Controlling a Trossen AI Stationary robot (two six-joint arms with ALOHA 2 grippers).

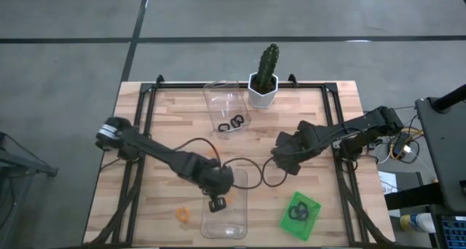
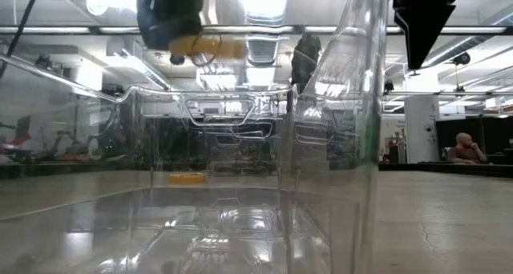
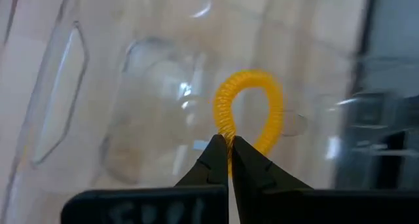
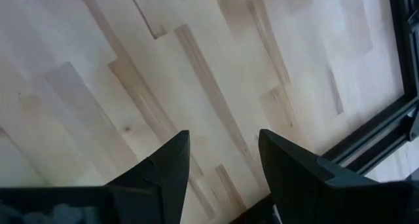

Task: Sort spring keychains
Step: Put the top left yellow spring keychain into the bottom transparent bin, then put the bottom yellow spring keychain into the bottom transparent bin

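Left tool (image 3: 229,145) clamped on an orange spring keychain (image 3: 250,112), held above the near clear tray (image 1: 224,227), well on the camera side of the cactus pot (image 1: 263,89). Right tool (image 4: 222,152) fingers apart over bare tabletop (image 1: 167,125), just on the near-right of the cactus pot, holding nothing. Another orange keychain (image 1: 183,215) lies on the tabletop just left of the near clear tray. Black keychains (image 1: 231,123) sit in the far clear tray (image 1: 218,96) beside the cactus pot. More black loops (image 1: 298,212) on the green tray (image 1: 312,223), near-right of the pot.
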